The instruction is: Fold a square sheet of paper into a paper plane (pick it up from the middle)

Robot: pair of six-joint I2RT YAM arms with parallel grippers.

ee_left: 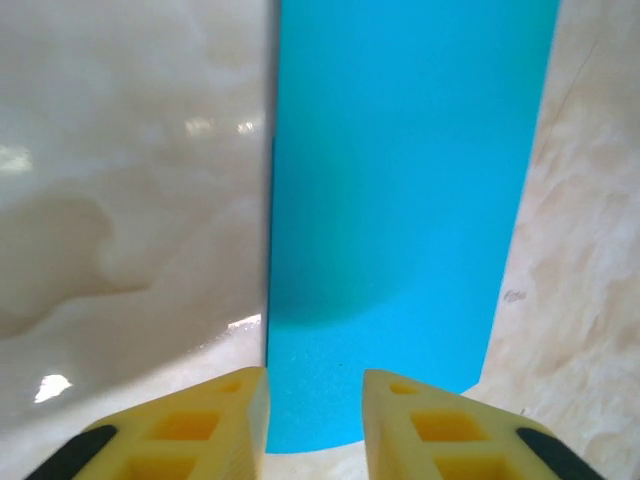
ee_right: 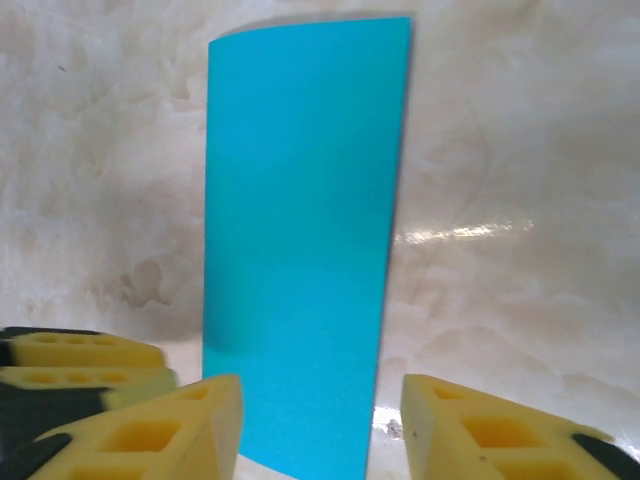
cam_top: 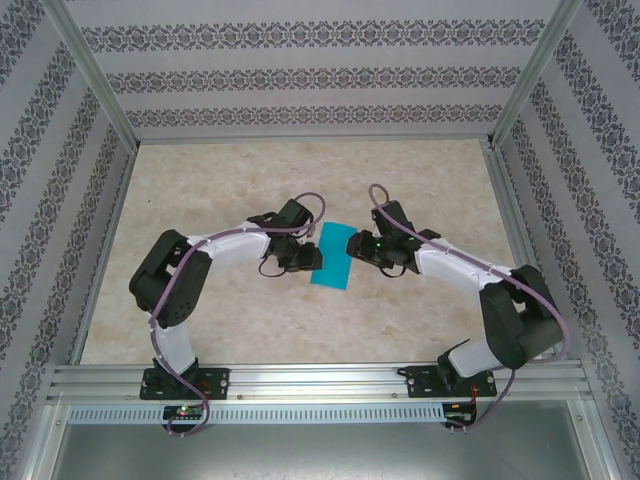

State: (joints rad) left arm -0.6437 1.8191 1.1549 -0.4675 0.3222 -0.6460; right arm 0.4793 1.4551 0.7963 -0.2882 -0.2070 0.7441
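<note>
Marbled beige laminate, glossy in patches, is what I'm working over: the table point(cam_top: 230, 190) inside its patterned enclosure. The left arm point(cam_top: 175, 285) and right arm point(cam_top: 500, 300) curl inward and meet near the middle of the table.

Between them lies the square sheet of paper point(cam_top: 333, 256), bright teal and flat on the table. It reads as a narrow rectangle, so I judge it already folded once in half.

The left gripper point(ee_left: 315, 385) hangs low over one long edge with its jaws parted only a little, nothing clamped. The right gripper point(ee_right: 322, 395) faces it from the opposite edge with a wider gap, also empty. In the right wrist view the left gripper's yellow fingers point(ee_right: 80, 365) sit just beside the sheet.

To do this well, I'd slide one finger under a single edge near its midpoint. The surface is slick and the paper could skate away, so the other claw should press the sheet down. Close gently; a hard pinch would leave a stray crease.
</note>
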